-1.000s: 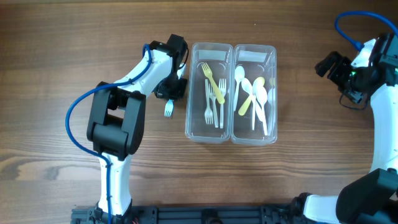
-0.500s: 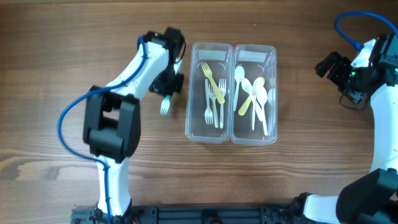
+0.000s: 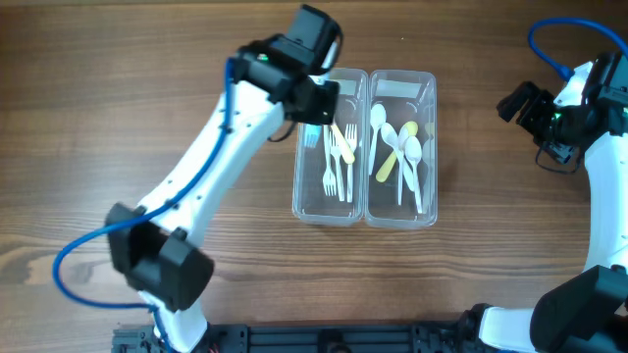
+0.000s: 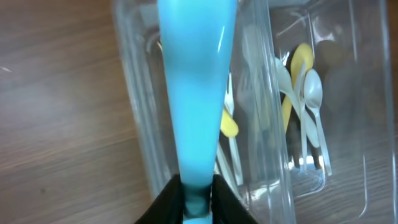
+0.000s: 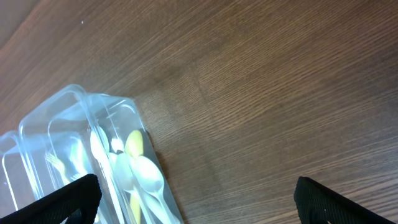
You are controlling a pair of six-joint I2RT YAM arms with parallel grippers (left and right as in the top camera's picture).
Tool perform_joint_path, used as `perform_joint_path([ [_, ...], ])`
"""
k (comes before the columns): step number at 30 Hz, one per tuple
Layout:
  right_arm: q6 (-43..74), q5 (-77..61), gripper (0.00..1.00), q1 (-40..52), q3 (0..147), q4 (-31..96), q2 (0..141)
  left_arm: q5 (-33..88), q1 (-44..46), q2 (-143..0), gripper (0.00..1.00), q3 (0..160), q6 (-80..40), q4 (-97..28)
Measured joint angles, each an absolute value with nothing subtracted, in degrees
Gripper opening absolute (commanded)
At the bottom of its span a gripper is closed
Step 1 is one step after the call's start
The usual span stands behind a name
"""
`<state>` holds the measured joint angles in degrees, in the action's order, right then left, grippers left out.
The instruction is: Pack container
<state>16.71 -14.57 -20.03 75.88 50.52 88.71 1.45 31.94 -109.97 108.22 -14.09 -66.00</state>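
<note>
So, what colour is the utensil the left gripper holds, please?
The utensil is light blue; left wrist view.

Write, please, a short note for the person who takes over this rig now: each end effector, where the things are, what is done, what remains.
Left end effector: shut on the blue fork, held above the left container.
Right end effector: open, holding nothing, parked right of the containers.
Left container holds white and yellow forks; right container holds white and yellow spoons.
Done: that cutlery is sorted in. Left: lower and release the blue fork among the forks.
</note>
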Motion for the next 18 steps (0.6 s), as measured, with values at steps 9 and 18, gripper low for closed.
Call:
perform_joint_path([
  [9, 21.7, -14.6, 0.63, -20.0, 75.9, 50.4, 88.7, 1.8, 33.0, -115.4, 0.4, 108.0, -16.7, -64.4],
  [18, 22.5, -15.6, 0.04, -15.7, 75.9, 46.9, 89.6, 2.0, 29.3, -106.6, 0.49, 108.2, -16.9, -66.5],
])
